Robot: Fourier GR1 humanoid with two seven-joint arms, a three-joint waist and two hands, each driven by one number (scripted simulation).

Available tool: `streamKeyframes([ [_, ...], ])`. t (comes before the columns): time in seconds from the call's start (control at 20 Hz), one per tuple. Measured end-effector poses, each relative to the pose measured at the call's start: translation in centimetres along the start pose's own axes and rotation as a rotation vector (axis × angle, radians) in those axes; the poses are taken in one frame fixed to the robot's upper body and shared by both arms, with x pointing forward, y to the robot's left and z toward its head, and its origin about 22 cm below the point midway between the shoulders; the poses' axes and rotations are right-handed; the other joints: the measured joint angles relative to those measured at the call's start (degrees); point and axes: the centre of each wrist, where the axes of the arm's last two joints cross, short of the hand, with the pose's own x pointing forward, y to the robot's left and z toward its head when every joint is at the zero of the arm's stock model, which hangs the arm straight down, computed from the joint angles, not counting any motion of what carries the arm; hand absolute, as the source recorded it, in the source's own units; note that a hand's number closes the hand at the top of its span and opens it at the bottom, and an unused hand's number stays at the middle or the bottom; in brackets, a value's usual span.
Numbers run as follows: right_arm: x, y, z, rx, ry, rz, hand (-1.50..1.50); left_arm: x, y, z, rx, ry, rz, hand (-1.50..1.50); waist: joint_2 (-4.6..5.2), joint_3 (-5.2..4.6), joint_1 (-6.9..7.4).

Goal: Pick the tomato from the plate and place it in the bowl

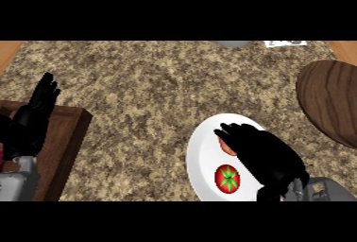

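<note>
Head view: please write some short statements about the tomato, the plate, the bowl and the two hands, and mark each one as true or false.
1. The tomato lies on the white plate. True.
2. The right hand is over the wooden bowl. False: it is over the plate, and the bowl sits apart at the right edge.
3. The left hand is open, fingers up, near the left edge. True.
4. The tomato is already in the bowl. False: it is on the plate.
5. The left hand holds the tomato. False: it holds nothing and is far from the plate, above a brown wooden board.
</note>
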Motion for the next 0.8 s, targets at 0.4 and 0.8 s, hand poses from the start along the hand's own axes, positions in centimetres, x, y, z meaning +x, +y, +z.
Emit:
streamKeyframes([
  [0.4, -0.3, 3.0, -1.6, 0.007, 0.013, 0.004, -1.5, -1.0, 0.2, 0.4, 0.0, -0.001, 0.003, 0.0, 0.03, 0.0, -0.1],
  [0.8, 0.1, 5.5, -2.3, 0.039, 0.037, 0.003, -1.5, -0.9, 0.5, 0.1, 0.008, -0.003, -0.003, 0.0, 0.02, 0.01, -0.14],
])
